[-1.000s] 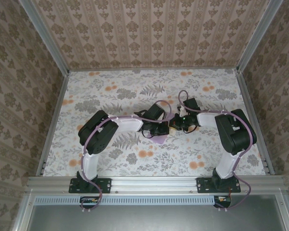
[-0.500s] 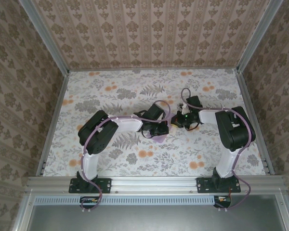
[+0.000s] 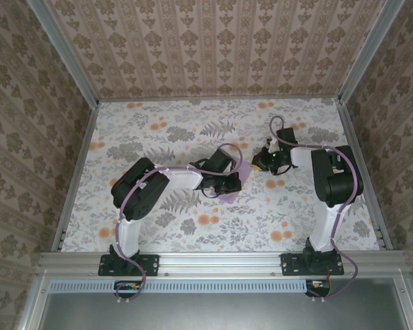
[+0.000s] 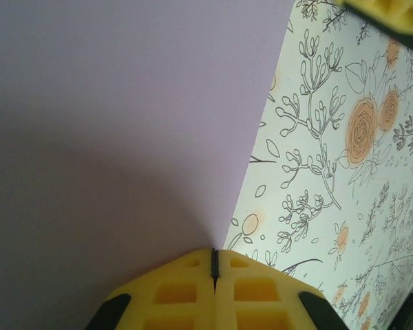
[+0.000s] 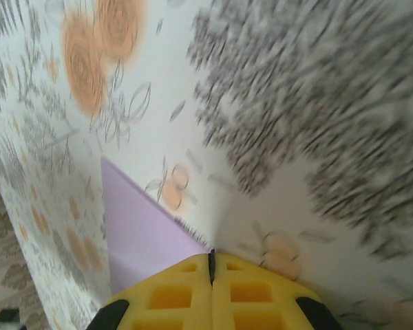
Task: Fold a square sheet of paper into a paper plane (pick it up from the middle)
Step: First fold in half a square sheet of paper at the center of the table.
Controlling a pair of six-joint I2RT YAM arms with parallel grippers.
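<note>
Jaws together beside lilac paper (image 4: 110, 137)

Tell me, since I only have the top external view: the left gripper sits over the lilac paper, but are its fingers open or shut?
Observer: Shut. In the left wrist view the left gripper has its yellow pads closed together, with the tips by the straight edge of the lilac paper.
Operator: Any crease in the paper there?
Observer: None visible. The part that the left wrist view shows is smooth and flat.
Operator: And the other arm?
Observer: The right gripper is shut too. Its blurred wrist view shows a pointed corner of the paper beyond the tips, on the floral table.
</note>
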